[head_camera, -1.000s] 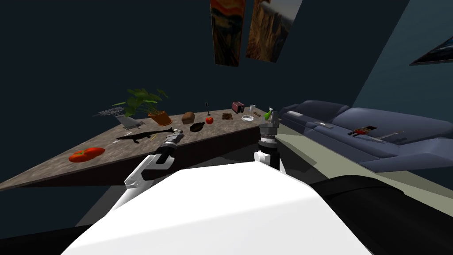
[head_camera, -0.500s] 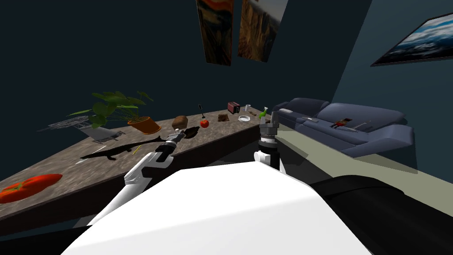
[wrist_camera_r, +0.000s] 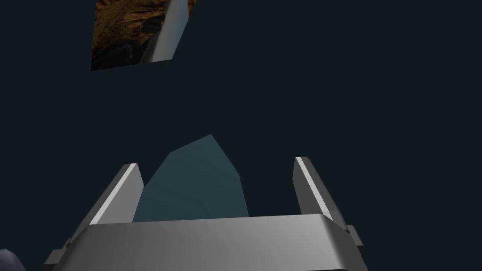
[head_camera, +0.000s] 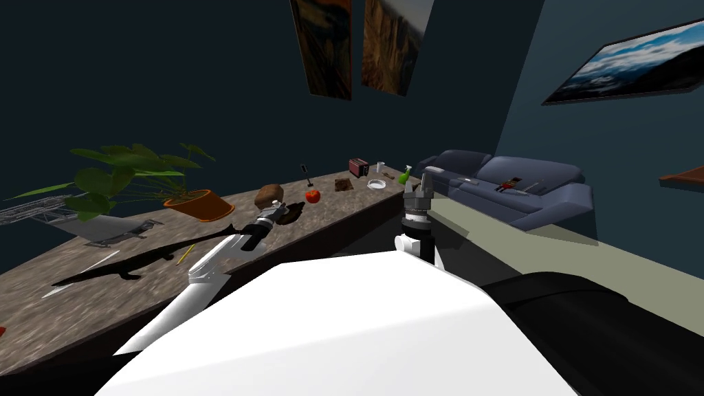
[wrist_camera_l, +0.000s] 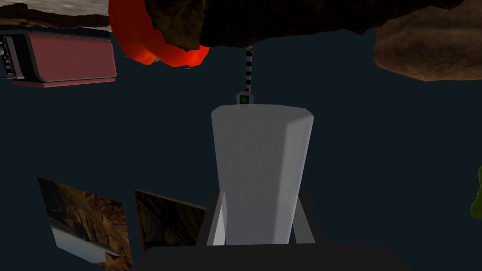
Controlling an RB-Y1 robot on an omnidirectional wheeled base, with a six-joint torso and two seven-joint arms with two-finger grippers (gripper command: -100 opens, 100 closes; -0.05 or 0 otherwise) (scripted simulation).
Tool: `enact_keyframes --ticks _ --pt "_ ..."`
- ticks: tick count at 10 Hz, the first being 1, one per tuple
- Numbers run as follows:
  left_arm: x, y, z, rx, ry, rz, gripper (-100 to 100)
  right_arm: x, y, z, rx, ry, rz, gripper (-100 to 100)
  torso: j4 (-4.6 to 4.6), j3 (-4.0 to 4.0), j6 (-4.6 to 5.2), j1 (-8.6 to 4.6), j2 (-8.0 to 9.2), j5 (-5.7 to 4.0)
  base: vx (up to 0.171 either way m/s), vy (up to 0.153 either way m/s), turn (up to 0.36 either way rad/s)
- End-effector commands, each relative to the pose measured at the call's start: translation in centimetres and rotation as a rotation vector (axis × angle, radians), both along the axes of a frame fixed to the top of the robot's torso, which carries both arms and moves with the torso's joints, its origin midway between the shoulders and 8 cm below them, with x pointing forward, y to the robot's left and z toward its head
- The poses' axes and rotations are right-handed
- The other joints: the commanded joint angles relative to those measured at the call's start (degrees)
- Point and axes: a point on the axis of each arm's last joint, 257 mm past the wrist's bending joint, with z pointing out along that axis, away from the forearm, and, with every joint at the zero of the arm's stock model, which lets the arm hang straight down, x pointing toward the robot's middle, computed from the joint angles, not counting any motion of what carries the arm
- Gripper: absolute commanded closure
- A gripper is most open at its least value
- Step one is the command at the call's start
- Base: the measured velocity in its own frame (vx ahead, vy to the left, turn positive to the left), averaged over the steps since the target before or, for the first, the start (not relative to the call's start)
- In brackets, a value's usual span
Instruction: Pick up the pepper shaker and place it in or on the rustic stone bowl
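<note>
Grips the pale, tapered pepper shaker (wrist_camera_l: 261,174) by its sides between the left gripper's (head_camera: 276,208) thin fingers (wrist_camera_l: 215,228), narrow end at the palm, broad end forward, likely to carry it without a slip. Hangs it over the mottled counter (head_camera: 62,302), just short of the dark, rough bowl (head_camera: 295,211), with a brown loaf (head_camera: 269,195) close behind and a tomato (head_camera: 313,196) near the bowl's far side. Leaves, by the look of it, a short reach and a lowering over the rim. Calls for care at the loaf and the counter's front edge under the forearm. Holds the right gripper (wrist_camera_r: 216,162) upright by the counter's far end, blades wide and empty.
</note>
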Motion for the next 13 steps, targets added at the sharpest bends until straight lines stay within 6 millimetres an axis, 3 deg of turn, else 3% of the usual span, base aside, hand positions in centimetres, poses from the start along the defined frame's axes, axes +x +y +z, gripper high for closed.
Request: enact_keyframes --ticks 1,2,6,7,8,13 --pt "0.0 0.0 0.0 0.000 0.000 0.000 100 0.0 0.0 0.0 0.000 0.000 0.000 0 0.00 0.00 0.00 0.00 0.00 0.00 0.036 0.034 -0.042" --pt "0.0 0.0 0.1 -0.001 -0.001 -0.002 -100 0.0 0.0 0.0 0.000 0.000 0.000 0 0.02 0.10 -0.09 -0.11 0.19 0.00 0.009 0.006 0.002" --pt "0.1 0.0 0.1 -0.001 -0.001 -0.002 -100 0.0 0.0 0.0 0.000 0.000 0.000 0 0.09 0.26 -0.10 -0.26 0.45 -0.04 0.000 0.000 0.000" --pt "0.1 0.0 0.1 -0.001 -0.001 -0.002 0 0.0 0.0 0.0 0.000 0.000 0.000 0 0.09 0.26 -0.10 -0.26 0.46 -0.05 0.000 0.000 0.000" --pt "-0.3 0.5 1.2 0.000 -0.004 -0.015 -100 0.0 0.0 0.0 0.000 0.000 0.000 0 0.09 0.26 -0.10 -0.26 0.46 -0.05 0.044 -0.038 0.130" --pt "-1.1 1.2 4.1 0.002 -0.005 -0.058 -100 0.0 0.0 0.0 0.000 0.000 0.000 0 0.04 0.12 -0.10 -0.46 0.21 -0.10 0.067 -0.059 0.098"
